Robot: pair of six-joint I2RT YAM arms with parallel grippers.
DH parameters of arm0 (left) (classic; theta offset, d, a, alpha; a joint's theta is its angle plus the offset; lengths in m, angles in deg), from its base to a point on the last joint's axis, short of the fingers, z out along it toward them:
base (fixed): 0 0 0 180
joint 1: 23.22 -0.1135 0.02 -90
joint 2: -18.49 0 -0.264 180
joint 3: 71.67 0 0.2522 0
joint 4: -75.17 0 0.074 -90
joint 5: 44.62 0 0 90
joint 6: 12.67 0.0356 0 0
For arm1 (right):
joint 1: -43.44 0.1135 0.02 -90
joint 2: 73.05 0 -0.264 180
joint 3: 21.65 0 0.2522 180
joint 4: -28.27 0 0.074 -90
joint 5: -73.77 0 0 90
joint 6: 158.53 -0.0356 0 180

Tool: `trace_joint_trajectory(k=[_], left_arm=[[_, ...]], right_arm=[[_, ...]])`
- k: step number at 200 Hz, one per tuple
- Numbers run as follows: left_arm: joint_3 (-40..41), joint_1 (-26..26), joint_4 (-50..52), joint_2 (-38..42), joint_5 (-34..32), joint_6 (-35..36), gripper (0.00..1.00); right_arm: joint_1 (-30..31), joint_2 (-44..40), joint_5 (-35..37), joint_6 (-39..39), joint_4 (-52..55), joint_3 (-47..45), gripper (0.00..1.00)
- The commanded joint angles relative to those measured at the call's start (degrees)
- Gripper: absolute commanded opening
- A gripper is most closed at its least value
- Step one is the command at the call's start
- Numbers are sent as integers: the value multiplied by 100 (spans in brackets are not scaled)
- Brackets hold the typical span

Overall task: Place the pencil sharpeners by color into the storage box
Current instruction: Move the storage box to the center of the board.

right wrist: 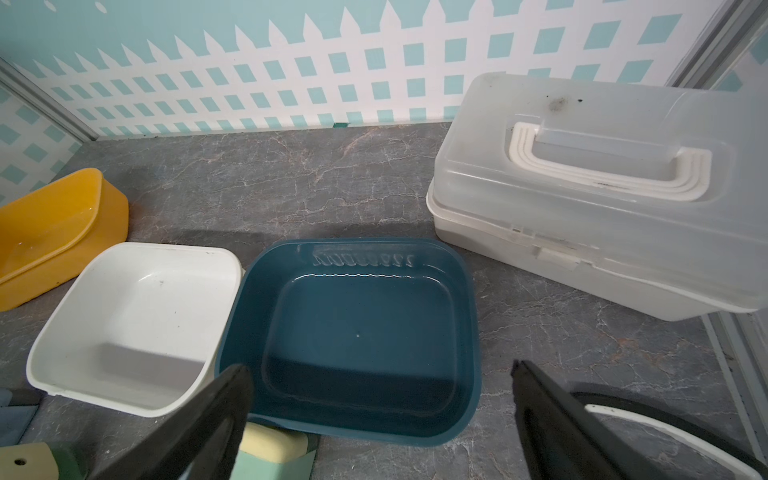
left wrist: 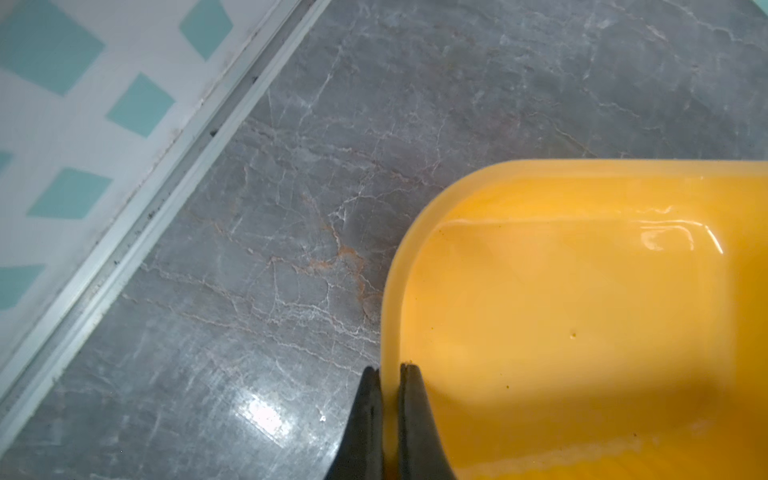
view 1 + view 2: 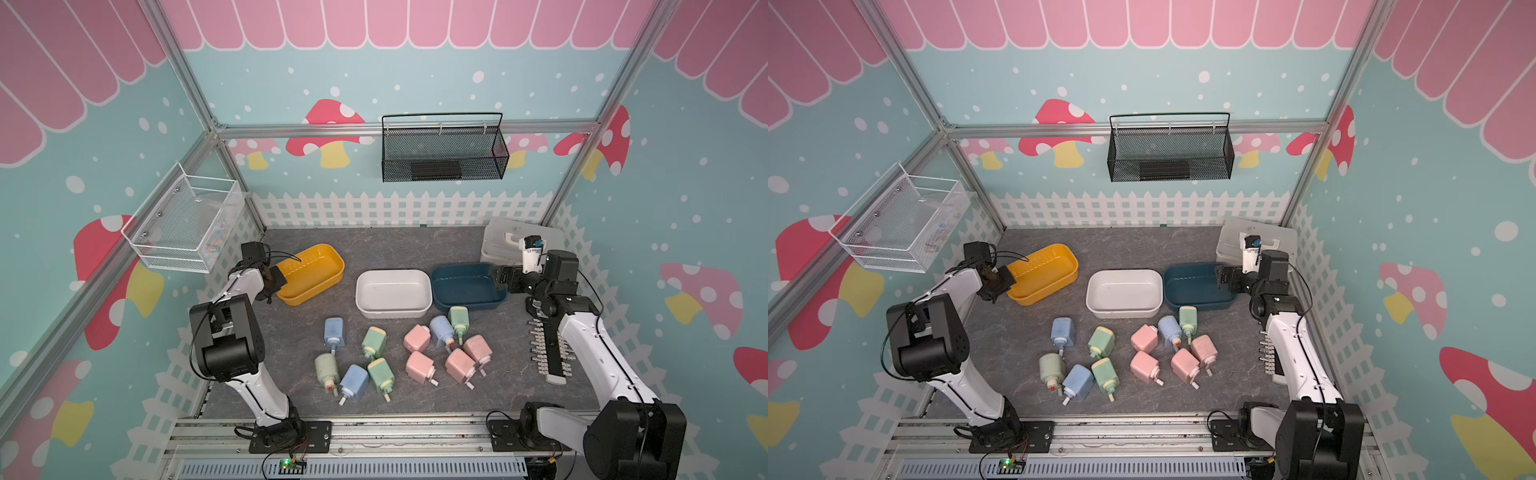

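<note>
Grey marbled table (image 3: 374, 245) in a mushroom-papered booth. The left gripper (image 2: 390, 370) is pinched on the rim of the yellow tray (image 2: 540, 170), probably positioning it. The right gripper (image 1: 380, 368) hangs wide apart over the blue tray (image 1: 357, 249). Both trays are empty, so sorting hasn't begun. Next comes letting go, then a pick. Eleven pastel sharpeners (image 3: 417, 338) lie scattered in front of the trays, cranks protruding.

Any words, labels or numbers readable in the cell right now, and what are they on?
None can be read.
Raised marks inside the blue tray: no legible characters.
Raised marks inside the yellow tray: too blurred.
Print on the white module at the right wrist: too small.
</note>
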Motion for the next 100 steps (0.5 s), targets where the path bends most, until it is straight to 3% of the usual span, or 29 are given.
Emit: trace_joint_trajectory(k=[1, 38, 100], left_arm=[[-266, -136, -78, 76, 102, 1063, 0], [-424, -250, 76, -52, 1110, 2129, 0], [-753, -261, 1176, -276, 1400, 2866, 0]], right_arm=[[6, 34, 25, 37, 31, 217, 98], [-2, 317, -295, 204, -53, 437, 98], [-2, 790, -342, 617, 397, 922, 98]])
